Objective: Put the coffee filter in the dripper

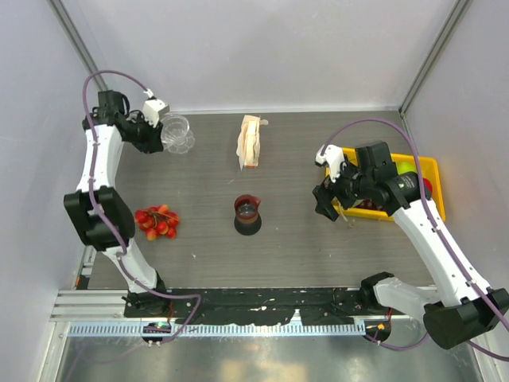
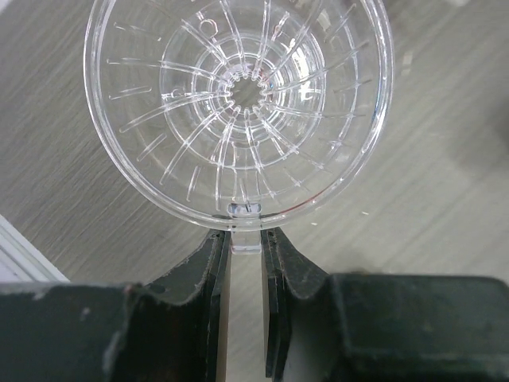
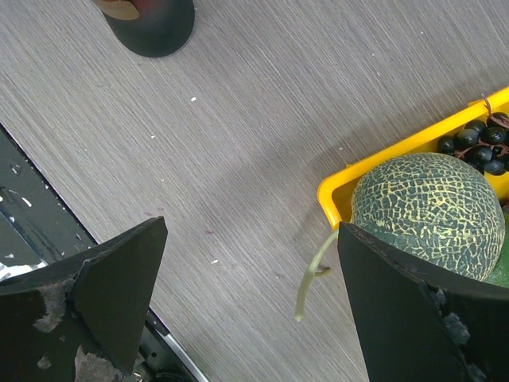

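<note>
Dripper (image 2: 238,159) sits just ahead of the left gripper (image 2: 245,239), whose narrow jaws pinch its rim tab. Right gripper (image 3: 253,227) gapes wide and empty. A paper filter shows on the table, but carrying the dripper to the carafe likely comes next.

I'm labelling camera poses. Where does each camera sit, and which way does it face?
Top external: above, behind, looking down at the table; left arm, right arm show.
Left wrist: on left arm, looking into the dripper; left tool pinches its tab.
Right wrist: on right arm, facing table and yellow tray; right tool open.
Shared: dripper, top and left wrist.
</note>
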You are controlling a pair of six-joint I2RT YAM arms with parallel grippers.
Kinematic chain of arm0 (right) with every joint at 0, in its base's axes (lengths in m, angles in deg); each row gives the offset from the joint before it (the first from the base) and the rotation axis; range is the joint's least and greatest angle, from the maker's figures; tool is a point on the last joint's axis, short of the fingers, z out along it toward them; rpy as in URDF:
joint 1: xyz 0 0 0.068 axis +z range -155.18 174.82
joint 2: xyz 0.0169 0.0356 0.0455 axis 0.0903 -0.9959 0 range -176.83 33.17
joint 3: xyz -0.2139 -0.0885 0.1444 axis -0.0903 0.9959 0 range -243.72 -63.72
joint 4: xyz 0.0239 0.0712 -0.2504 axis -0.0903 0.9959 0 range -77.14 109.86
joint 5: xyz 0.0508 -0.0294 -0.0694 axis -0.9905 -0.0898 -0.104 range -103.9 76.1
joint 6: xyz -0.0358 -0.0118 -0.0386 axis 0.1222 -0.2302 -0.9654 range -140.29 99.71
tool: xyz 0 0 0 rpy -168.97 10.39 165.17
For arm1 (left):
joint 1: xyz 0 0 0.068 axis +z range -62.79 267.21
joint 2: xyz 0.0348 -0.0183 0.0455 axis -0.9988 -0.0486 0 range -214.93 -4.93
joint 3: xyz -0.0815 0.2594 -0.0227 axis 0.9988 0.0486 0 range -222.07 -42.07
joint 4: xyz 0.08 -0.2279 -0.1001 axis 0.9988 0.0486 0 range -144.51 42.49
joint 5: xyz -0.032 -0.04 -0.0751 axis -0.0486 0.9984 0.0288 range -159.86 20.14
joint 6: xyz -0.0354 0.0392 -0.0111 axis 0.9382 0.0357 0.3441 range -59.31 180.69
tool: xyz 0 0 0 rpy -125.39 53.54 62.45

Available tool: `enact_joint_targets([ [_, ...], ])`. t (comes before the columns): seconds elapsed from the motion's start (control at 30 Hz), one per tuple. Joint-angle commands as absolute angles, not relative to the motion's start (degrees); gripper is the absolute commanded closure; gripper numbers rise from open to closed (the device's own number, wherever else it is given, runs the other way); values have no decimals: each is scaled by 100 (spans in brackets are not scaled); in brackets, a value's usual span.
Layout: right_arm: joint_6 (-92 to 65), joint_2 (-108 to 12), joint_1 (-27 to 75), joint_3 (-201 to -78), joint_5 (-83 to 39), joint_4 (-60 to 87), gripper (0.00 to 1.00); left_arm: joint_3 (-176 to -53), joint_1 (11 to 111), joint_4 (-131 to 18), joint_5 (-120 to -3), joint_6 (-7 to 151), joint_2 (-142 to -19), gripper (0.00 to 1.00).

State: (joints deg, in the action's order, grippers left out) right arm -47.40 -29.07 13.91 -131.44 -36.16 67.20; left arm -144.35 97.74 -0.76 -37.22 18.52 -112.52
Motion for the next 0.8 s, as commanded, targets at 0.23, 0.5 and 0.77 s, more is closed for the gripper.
enact_joint_targets([
  [0.23,-4666,-2484,1363,-12973,-3974,6629,4,-13753,8487,1703,-2908,1384,-8757,100],
  [0.5,-4639,-2282,1354,-12762,-4132,6585,5,-12970,6895,1510,-3689,1981,-8122,100],
  [0.77,-4613,-1992,1301,-12568,-4194,6559,4,-12865,6077,1378,-4234,2535,-8447,100],
])
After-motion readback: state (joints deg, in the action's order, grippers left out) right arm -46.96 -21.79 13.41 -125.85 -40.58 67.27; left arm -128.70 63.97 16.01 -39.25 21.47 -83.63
